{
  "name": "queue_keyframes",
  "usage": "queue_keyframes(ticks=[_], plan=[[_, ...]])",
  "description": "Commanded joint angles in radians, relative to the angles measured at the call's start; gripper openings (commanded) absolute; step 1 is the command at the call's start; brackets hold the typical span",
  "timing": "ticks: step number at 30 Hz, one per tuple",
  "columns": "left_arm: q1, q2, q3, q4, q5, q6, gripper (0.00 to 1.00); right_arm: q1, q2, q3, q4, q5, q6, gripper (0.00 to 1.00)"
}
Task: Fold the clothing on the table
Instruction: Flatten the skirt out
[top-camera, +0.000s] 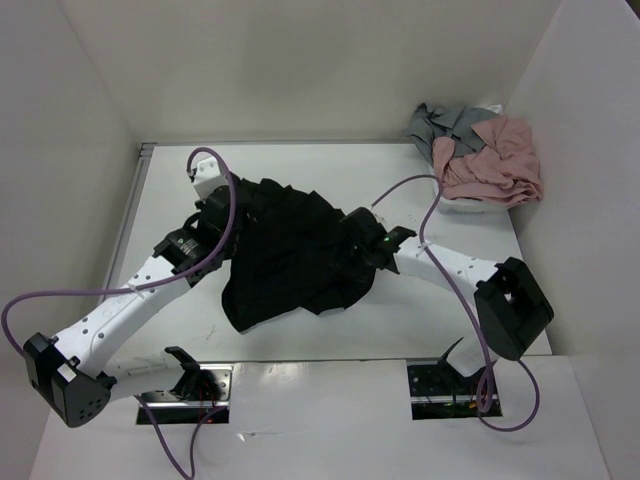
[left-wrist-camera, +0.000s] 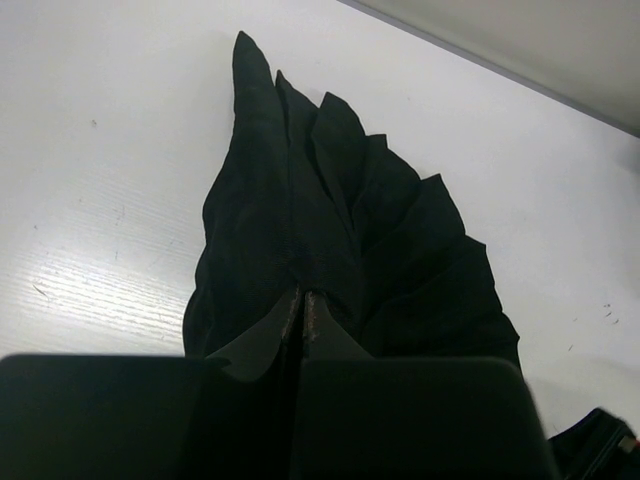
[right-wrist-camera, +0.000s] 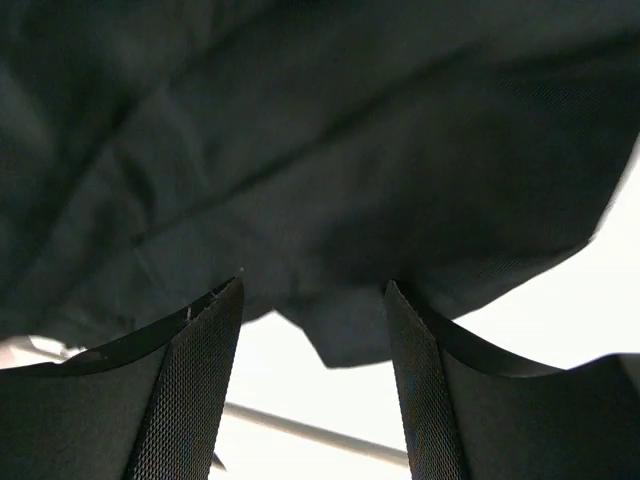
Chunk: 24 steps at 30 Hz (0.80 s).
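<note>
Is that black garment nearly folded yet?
Barely started. No neat fold shows: the black pleated garment lies bunched on the white table. In hand: the left jaws are pinched shut on its fabric, the right jaws stand open at its edge. All the folding remains.

The top camera looks down from above and behind the two arms (top-camera: 120, 310), far enough back to take in the whole surface (top-camera: 300, 165). The left wrist camera sits just behind the left gripper (left-wrist-camera: 303, 300) and faces along the black garment (left-wrist-camera: 330, 220) toward an edge of the surface. The right wrist camera looks out past the right gripper (right-wrist-camera: 313, 295), very close to the same garment, which all three views share.
</note>
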Motion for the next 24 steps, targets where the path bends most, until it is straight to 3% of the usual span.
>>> queue_keyframes(ticks=[1, 17, 24], plan=[[0.004, -0.027, -0.004, 0.051, 0.005, -0.011, 0.00, -0.045, -0.022, 0.034, 0.024, 0.021, -0.049, 0.64], [0.004, -0.018, -0.004, 0.051, 0.005, 0.008, 0.00, -0.057, -0.010, -0.039, 0.044, -0.081, -0.019, 0.63], [0.004, -0.018, -0.004, 0.051, 0.005, 0.008, 0.00, -0.057, 0.097, -0.061, 0.110, -0.126, -0.019, 0.62]])
